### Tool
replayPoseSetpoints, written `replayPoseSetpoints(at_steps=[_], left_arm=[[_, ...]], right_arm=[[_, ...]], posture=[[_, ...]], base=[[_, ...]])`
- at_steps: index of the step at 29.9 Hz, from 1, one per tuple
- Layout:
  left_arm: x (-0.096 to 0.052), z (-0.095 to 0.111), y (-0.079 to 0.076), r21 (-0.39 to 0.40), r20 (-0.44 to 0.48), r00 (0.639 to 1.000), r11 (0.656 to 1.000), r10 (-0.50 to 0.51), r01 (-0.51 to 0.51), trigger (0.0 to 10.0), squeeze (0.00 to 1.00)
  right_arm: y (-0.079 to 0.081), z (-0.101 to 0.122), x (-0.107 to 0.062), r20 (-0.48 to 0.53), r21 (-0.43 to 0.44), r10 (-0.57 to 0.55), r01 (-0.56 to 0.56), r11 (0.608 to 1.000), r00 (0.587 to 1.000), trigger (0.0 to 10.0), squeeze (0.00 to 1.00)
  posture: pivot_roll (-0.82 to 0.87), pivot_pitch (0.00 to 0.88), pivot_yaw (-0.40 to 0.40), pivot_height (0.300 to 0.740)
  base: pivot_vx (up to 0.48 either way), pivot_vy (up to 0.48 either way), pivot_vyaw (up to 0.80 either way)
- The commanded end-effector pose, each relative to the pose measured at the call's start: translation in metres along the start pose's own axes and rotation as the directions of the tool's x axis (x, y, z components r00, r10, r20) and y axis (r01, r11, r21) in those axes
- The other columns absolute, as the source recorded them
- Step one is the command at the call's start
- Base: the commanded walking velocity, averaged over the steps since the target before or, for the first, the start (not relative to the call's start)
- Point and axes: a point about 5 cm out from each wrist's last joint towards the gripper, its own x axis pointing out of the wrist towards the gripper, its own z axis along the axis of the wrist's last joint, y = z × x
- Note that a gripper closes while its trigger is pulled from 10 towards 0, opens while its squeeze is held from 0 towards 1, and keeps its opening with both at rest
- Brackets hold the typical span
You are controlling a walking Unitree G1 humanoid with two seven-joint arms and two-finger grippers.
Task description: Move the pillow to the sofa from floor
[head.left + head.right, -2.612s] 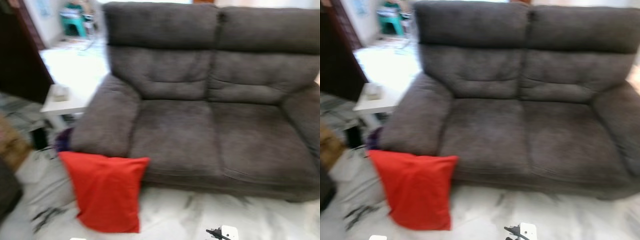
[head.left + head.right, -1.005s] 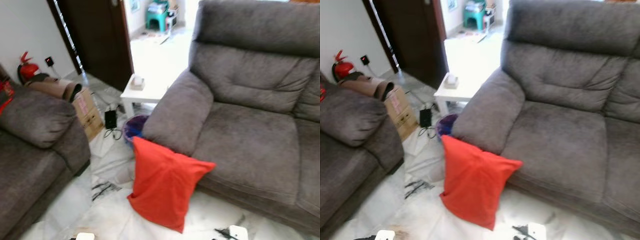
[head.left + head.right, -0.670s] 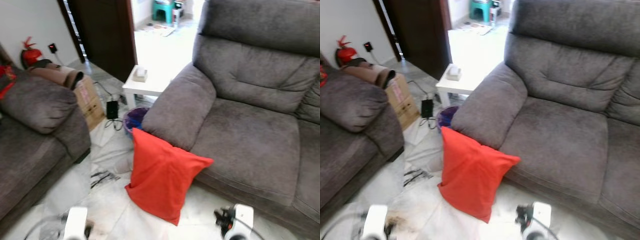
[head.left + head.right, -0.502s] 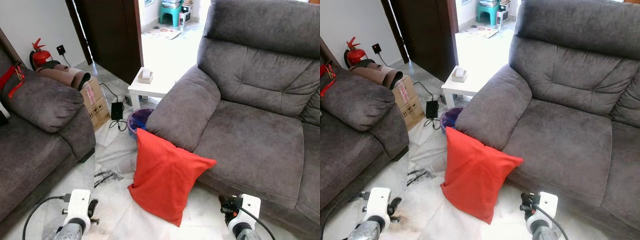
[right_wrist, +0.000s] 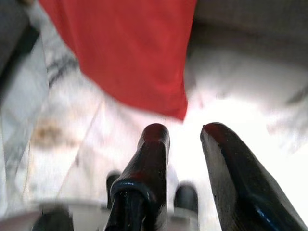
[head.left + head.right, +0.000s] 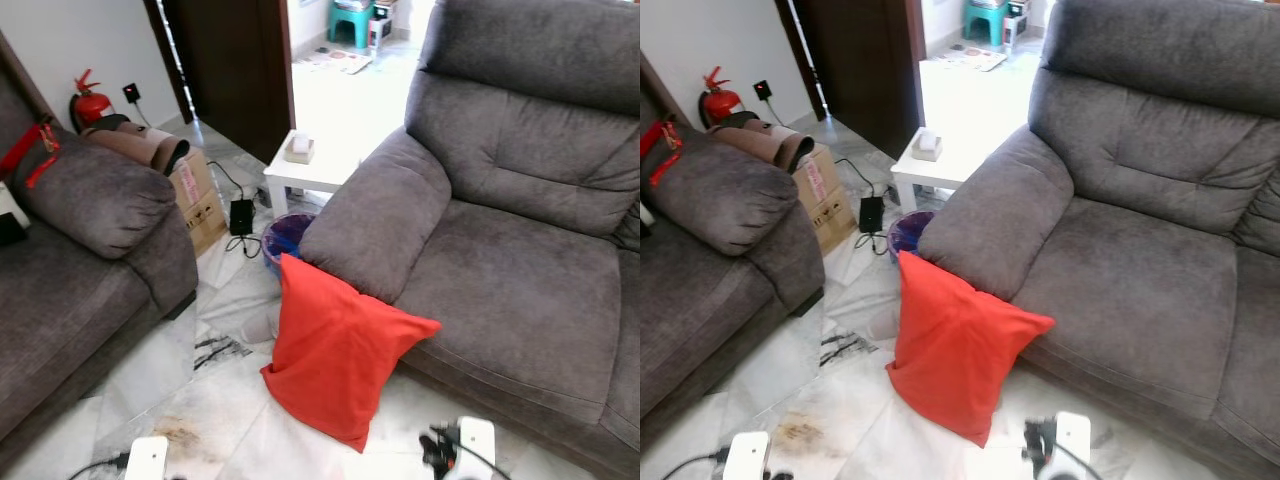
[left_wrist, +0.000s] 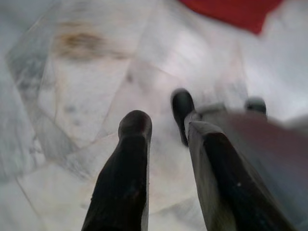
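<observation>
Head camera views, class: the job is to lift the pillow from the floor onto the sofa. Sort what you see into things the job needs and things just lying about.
Needed for the job:
red pillow
grey sofa
right claw

Just lying about:
white side table
cardboard box
fire extinguisher
second sofa

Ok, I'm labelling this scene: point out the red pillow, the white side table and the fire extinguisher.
red pillow [image 6: 335, 360], left eye view, middle of its face.
white side table [image 6: 310, 172], left eye view, bare tabletop.
fire extinguisher [image 6: 90, 103], left eye view, red body.
</observation>
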Motion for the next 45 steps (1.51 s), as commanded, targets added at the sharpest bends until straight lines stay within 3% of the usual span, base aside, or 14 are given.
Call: replayPoseSetpoints(at_steps=[1,2,4,5,7,12,21,35,45], left_arm=[[0.0,0.007,-0.001,0.212,-0.005,0.998,0.976,-0.056,0.055,10.0,0.0],[0.002,0.02,0.003,0.208,0.057,0.998,0.978,-0.007,-0.005,10.0,0.0],[0.002,0.032,0.009,0.085,0.119,0.991,0.993,0.068,-0.078,10.0,0.0],[0.002,0.035,0.014,0.002,0.134,0.983,0.991,0.129,-0.131,10.0,0.0],[0.001,0.032,0.018,-0.039,0.112,0.978,0.984,0.179,-0.175,10.0,0.0],[0.002,0.01,0.01,-0.047,0.008,0.986,0.985,0.168,-0.167,10.0,0.0],[0.001,-0.01,-0.003,-0.004,-0.052,0.99,0.992,0.129,-0.13,10.0,0.0],[0.0,-0.011,0.0,-0.003,-0.064,0.985,0.987,0.161,-0.161,10.0,0.0],[-0.001,-0.006,0.008,-0.027,-0.02,0.98,0.98,0.196,-0.196,10.0,0.0]], right_arm=[[0.002,-0.003,0.0,-0.012,0.002,-0.004,0.004,1.0,1.0,10.0,0.0],[0.001,-0.005,-0.001,-0.018,0.011,-0.013,0.013,1.0,1.0,10.0,0.0],[0.0,-0.007,-0.002,-0.027,0.014,-0.02,0.02,1.0,0.999,10.0,0.0],[0.0,-0.009,-0.002,-0.036,0.011,-0.021,0.022,1.0,0.999,10.0,0.0],[0.001,-0.01,-0.002,-0.043,0.01,-0.02,0.02,1.0,0.999,10.0,0.0],[0.003,-0.012,-0.002,-0.05,0.007,-0.012,0.013,1.0,0.999,10.0,0.0],[0.003,-0.015,-0.003,-0.081,-0.04,0.003,-0.007,0.999,0.997,10.0,0.0],[0.004,-0.017,-0.003,-0.083,-0.028,-0.018,0.015,0.999,0.996,10.0,0.0],[0.008,-0.016,-0.002,-0.078,-0.019,-0.012,0.011,1.0,0.997,10.0,0.0]], posture=[[-0.01,0.087,0.061,0.74],[-0.01,0.083,0.062,0.74],[-0.01,0.08,0.062,0.74],[-0.01,0.077,0.063,0.74],[-0.03,0.074,0.065,0.74],[-0.03,0.092,0.063,0.74],[-0.03,0.11,0.054,0.74],[-0.03,0.113,0.052,0.74],[-0.03,0.115,0.051,0.74]], base=[[0.0,0.0,0.0],[0.0,0.0,0.0],[0.0,0.0,0.0],[0.0,0.0,0.0],[0.0,0.0,0.0],[0.0,0.0,0.0],[0.0,-0.152,0.0],[0.0,-0.365,0.41],[0.0,0.0,0.0]])
